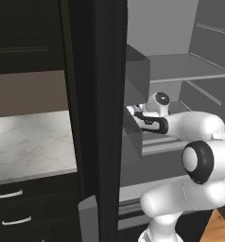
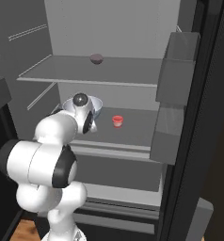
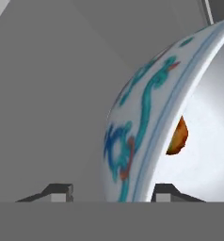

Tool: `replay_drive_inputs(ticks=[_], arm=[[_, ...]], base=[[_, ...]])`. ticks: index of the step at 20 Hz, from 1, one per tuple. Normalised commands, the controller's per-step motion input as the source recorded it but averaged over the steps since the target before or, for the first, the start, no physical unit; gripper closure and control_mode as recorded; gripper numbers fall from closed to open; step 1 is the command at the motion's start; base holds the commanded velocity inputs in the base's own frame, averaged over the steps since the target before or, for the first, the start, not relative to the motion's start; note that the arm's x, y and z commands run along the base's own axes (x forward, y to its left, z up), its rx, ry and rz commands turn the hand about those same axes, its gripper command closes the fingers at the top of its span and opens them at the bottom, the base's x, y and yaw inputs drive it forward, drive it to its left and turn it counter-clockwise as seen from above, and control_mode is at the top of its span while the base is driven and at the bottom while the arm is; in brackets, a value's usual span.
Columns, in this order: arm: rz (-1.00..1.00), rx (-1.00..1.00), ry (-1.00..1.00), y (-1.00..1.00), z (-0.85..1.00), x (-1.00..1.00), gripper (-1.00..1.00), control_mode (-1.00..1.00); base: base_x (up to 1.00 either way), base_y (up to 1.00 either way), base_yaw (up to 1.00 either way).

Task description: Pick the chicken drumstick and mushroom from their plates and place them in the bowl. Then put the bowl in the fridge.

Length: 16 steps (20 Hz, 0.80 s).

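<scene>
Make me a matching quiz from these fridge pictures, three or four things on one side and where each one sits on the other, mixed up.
Things:
1. bowl
2. small red cup
3. dark round item
4. chicken drumstick

Places:
A. upper shelf of the fridge
B. inside the bowl
C. middle shelf, right of the bowl
D. middle shelf, behind the arm's wrist

Pairs: 1-D, 2-C, 3-A, 4-B

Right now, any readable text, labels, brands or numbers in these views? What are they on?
None readable.
The bowl carries only painted blue and red swirls, no letters.
The small red container on the fridge shelf shows no label.
The dark round item on the upper shelf is too small to tell.
</scene>
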Motion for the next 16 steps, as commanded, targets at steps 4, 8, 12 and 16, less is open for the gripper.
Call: replay_drive_inputs(ticks=[4, 8, 12, 16], arm=[[0.0, 0.11, -0.04, 0.0, 0.02, -0.35, -1.0, -1.0], [0.0, 0.1, -0.11, -0.01, 0.11, -0.43, -1.0, -1.0], [-0.01, 0.0, -0.01, -0.04, 0.4, -0.42, -1.0, -1.0], [0.0, 0.0, 0.0, 0.0, 0.51, -0.47, -1.0, -1.0]], base=[[0.0, 0.0, 0.0], [0.0, 0.0, 0.0], [0.0, 0.0, 0.0], [0.0, 0.0, 0.0]])
